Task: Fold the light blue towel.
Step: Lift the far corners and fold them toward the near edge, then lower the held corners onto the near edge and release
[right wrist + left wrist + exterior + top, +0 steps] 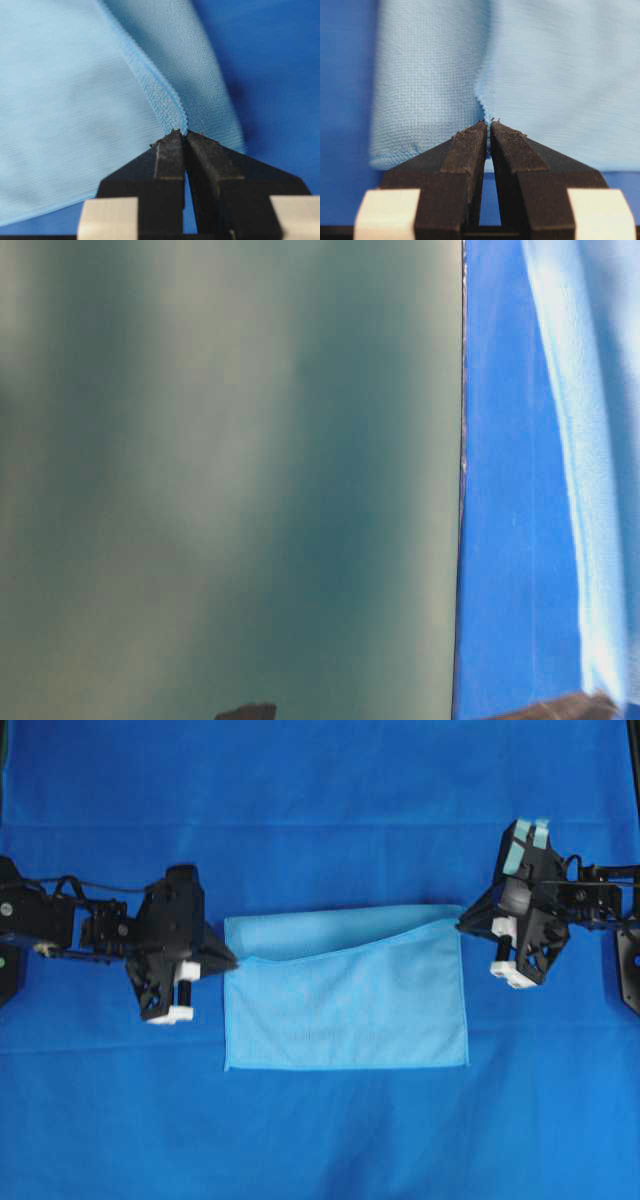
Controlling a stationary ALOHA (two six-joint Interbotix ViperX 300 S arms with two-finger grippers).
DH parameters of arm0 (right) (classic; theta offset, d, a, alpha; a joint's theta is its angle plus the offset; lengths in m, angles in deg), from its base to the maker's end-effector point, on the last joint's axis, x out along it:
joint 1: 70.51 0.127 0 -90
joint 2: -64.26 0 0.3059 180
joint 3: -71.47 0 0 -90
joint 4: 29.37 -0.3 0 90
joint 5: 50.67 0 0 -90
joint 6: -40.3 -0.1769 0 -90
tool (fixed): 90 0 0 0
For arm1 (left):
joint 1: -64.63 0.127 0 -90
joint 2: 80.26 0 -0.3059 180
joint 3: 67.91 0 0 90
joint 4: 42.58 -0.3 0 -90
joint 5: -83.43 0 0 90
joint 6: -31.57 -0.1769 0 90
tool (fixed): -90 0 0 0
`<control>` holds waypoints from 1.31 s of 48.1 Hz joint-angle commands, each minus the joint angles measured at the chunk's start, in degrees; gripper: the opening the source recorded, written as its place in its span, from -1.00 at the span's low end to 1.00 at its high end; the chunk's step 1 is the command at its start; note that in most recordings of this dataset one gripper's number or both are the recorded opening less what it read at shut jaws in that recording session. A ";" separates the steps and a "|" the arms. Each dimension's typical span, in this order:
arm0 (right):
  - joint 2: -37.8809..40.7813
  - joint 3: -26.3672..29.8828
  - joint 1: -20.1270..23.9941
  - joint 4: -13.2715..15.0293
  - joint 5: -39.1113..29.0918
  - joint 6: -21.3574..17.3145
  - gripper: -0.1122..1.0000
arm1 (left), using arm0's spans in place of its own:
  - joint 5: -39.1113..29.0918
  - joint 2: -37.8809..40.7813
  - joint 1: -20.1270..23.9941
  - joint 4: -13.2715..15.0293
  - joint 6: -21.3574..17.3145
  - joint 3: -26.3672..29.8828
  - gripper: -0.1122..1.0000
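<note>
The light blue towel (345, 1000) lies in the middle of the blue sheet (320, 800), its upper layer partly doubled over the lower one. The left gripper (232, 961) is pinching the towel's left corner, and the right gripper (462, 925) is pinching the right corner, both jaws closed tight on the cloth.

No readable text, labels or numbers anywhere; the blurred table-level view perhaps hides some.

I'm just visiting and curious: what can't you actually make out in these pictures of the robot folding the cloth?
- Table-level view: a blurred grey-green surface fills most of the frame; only a strip of the light blue towel shows.
- Left wrist view: the left gripper hides the pinched corner.
- Right wrist view: the right gripper does likewise.
- Overhead view: both arms run off the edges.
</note>
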 commanded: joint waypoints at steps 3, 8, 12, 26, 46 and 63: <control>-0.88 0.26 5.19 -0.18 -0.88 -2.99 -0.76 | 0.09 -0.53 -5.27 0.00 3.16 0.44 -0.76; -0.35 0.44 9.49 -0.18 -0.70 -6.06 -0.76 | 0.09 -0.26 -8.44 0.00 6.42 0.53 -0.76; 0.44 0.79 12.30 -0.18 -0.62 -8.00 -0.76 | 0.09 0.09 -10.72 -0.09 9.14 0.88 -0.76; 4.66 3.25 19.95 -0.18 -0.88 -13.36 -0.76 | 0.00 2.11 -15.03 -0.09 11.87 2.55 -0.76; 9.67 5.27 23.03 -0.35 -1.05 -16.96 -0.76 | -0.62 4.75 -14.59 0.00 11.78 3.69 -0.76; 9.93 5.71 24.26 -0.35 -1.67 -20.57 -0.62 | -0.62 5.10 -14.41 0.00 12.22 4.31 -0.72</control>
